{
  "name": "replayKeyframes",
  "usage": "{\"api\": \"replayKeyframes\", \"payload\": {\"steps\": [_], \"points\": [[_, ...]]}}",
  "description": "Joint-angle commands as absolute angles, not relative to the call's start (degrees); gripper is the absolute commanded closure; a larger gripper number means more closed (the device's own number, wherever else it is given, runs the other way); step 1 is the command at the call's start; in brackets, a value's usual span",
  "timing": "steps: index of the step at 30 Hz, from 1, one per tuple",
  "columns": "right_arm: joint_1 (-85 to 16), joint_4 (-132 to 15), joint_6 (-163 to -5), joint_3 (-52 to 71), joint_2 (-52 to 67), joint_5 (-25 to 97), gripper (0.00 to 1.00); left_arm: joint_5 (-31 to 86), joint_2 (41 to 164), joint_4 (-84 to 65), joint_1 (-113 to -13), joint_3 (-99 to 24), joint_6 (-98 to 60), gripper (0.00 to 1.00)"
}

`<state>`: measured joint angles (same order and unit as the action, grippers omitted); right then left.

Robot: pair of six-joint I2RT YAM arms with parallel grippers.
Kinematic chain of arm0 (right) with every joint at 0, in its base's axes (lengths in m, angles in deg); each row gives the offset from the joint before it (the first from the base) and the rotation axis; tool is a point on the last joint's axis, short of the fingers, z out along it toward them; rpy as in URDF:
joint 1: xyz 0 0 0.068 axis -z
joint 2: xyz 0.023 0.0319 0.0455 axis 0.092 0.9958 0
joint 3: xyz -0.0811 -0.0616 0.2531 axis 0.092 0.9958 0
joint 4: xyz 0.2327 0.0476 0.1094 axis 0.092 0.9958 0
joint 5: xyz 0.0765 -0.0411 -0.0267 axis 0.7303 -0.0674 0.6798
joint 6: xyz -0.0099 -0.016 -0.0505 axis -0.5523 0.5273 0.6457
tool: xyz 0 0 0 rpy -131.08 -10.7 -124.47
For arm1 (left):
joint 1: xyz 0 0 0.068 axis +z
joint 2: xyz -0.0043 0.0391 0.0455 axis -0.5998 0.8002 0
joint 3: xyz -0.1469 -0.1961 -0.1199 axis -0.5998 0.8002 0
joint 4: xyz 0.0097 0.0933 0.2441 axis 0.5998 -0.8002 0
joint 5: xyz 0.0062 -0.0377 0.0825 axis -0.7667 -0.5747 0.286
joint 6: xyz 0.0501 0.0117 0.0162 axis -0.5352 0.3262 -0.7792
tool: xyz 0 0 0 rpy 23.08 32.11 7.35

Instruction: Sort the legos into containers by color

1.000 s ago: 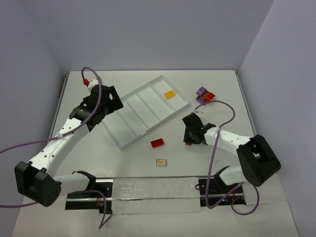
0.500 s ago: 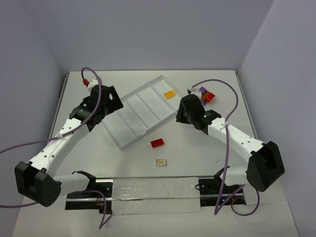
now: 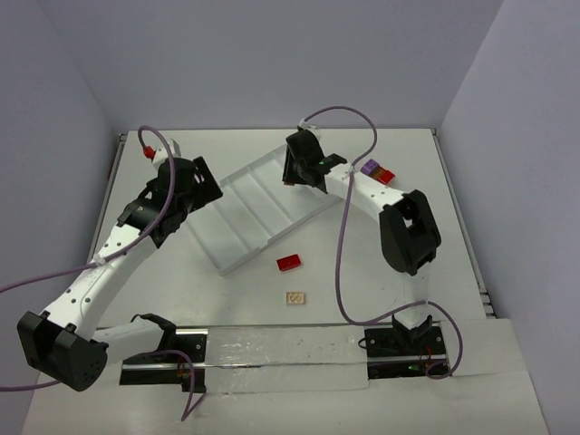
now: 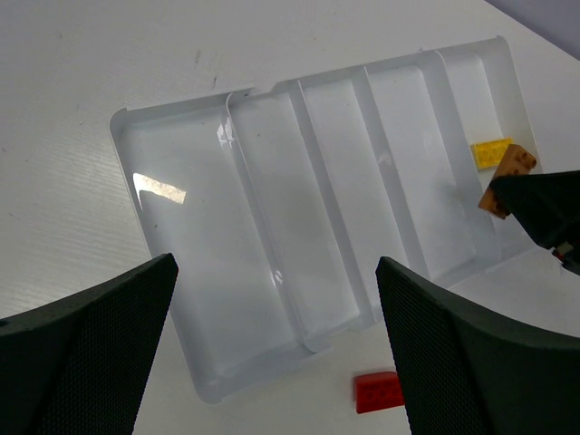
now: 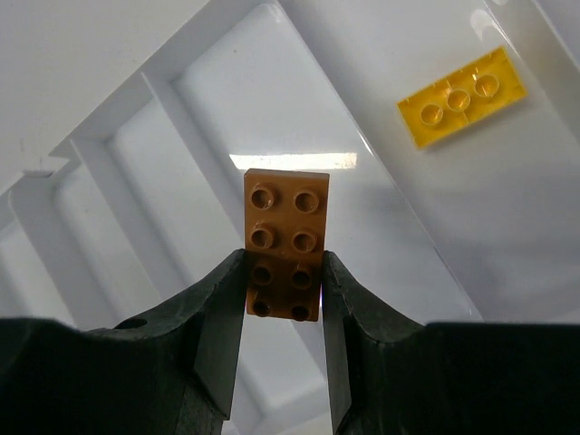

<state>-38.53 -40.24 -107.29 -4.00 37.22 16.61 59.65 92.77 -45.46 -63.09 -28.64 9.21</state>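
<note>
Between the fingers of your right hand (image 5: 283, 272) there's a brown-orange brick (image 5: 285, 213), pinched by its lower half with the studs facing the wrist camera, so the grip looks solid to me. It hangs above the tray (image 3: 237, 237). From the wrist view it seems lined up with the compartment right next to the one where the yellow brick (image 5: 462, 95) lies. That's the spot I'd go for: a bare compartment, not the yellow's.

Before you let go, come down low so the brick can't bounce over a ridge, and centre it between the two ridges. Then spread the fingers just enough and lift straight up.

Your left hand (image 4: 276, 349) is spread wide with nothing in it, hovering over the tray's other end, well apart from the right, so no clash there.

Out on the table (image 3: 199, 299), a red brick (image 3: 290, 263) and a tan brick (image 3: 294, 296) sit near the tray's near edge. A purple brick (image 3: 369, 168) touching a second red brick (image 3: 386, 176) waits beside the right arm.
</note>
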Motion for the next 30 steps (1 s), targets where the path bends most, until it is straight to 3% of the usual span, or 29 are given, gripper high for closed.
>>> {"api": "replayKeyframes", "payload": {"steps": [1, 3, 5, 7, 14, 21, 26, 30], "points": [[-38.9, -38.3, -106.8, -13.9, 42.7, 15.4, 0.59, 60.1, 92.0, -46.6, -63.5, -30.3, 9.4, 0.01], [-38.9, -36.4, -106.7, -17.1, 45.4, 15.7, 0.47, 60.2, 91.9, -46.9, -63.5, -30.4, 9.2, 0.01], [-38.9, -34.7, -106.5, -19.5, 47.7, 15.9, 0.25, 60.3, 91.5, -47.2, -63.5, -30.4, 9.1, 0.01], [-38.9, -34.5, -106.2, -20.0, 47.8, 16.4, 0.18, 60.4, 91.2, -47.4, -63.5, -30.4, 9.0, 0.01], [-38.9, -35.0, -105.0, -14.0, 38.7, 14.7, 0.17, 59.5, 91.6, -46.5, -63.5, -30.5, 9.1, 0.01], [-38.7, -36.3, -104.3, 10.0, 16.7, 11.8, 0.19, 55.7, 93.2, -43.8, -64.3, -28.8, 5.9, 0.01], [-39.4, -35.5, -111.1, 30.4, -0.1, 11.1, 0.17, 56.1, 99.5, -43.9, -78.0, -30.0, -2.0, 0.06], [-39.5, -32.5, -114.6, 37.2, -7.1, 7.5, 0.14, 54.5, 104.1, -41.5, -86.4, -30.8, -6.3, 0.17]]}}
